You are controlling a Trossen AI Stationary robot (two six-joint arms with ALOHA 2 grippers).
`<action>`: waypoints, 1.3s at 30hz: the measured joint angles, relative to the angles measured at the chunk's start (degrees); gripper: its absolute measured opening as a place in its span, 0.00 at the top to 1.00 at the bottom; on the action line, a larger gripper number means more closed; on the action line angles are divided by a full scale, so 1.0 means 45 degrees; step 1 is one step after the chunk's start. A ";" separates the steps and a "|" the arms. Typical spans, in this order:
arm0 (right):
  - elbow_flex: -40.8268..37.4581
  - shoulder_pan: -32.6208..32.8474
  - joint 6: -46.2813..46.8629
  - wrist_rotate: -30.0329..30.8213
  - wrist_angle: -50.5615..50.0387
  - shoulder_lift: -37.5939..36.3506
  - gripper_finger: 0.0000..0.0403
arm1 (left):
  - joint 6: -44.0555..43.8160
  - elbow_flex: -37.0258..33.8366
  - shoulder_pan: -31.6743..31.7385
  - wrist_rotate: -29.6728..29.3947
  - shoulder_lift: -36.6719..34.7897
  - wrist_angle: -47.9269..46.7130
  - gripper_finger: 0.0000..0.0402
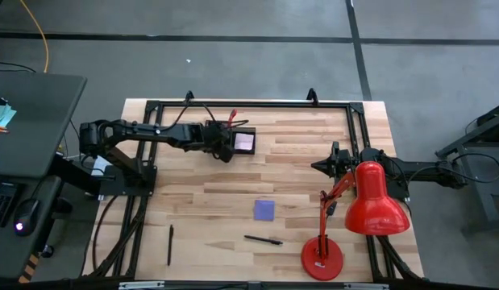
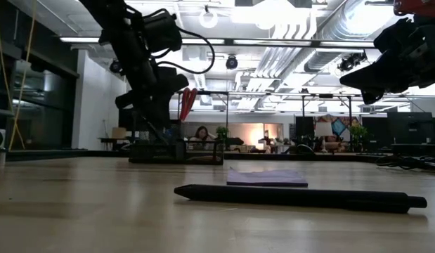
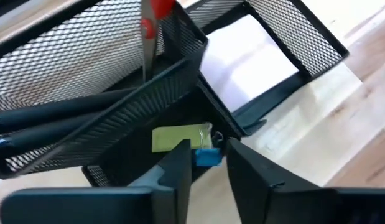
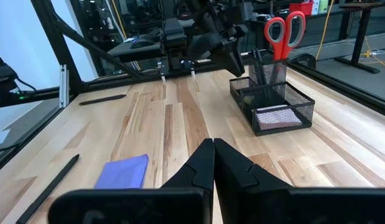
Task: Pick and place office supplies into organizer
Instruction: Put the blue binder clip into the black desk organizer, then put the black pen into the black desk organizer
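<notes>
**Left gripper poised over the mesh organizer**

Scissors [image 4: 285,34] with red handles are standing upright, handles up, in the tall compartment of the black mesh organizer [image 1: 241,142], which is sitting near the far edge of the table [image 1: 233,193]. A pale pink sticky-note pad [image 3: 251,53] is lying flat in the organizer's low open tray. The left gripper [image 3: 208,165] is hanging directly above the organizer, its fingers [image 3: 176,171] standing slightly apart with nothing clamped between them. Just beyond the fingertips, in a small low compartment, a yellowish piece [image 3: 180,137] is lying beside a small blue object [image 3: 206,157].

Out on the open table, a purple sticky-note pad [image 1: 264,209] is lying flat, well apart from the organizer. One dark pen [image 1: 263,239] is lying near it toward the front edge, and another pen [image 1: 170,244] is lying off toward the left side.

The right gripper [image 4: 213,163] is waiting over the table's right side, next to the red desk lamp [image 1: 370,201], with its fingers pressed together and holding nothing.
</notes>
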 joint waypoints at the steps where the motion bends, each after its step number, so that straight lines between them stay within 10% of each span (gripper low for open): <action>1: 0.0000 0.0002 0.0000 0.0000 0.0000 0.0000 1.00 | 0.0000 0.0000 0.0004 -0.0001 0.0000 -0.0001 0.76; 13: 0.0000 0.0004 0.0000 0.0000 0.0000 0.0000 1.00 | 0.0408 0.0000 -0.0560 -0.0158 0.0005 -0.0007 0.51; 39: 0.0000 -0.0001 0.0000 0.0000 0.0000 0.0000 1.00 | 0.5606 0.0012 -0.6516 0.0661 0.0575 0.3337 0.57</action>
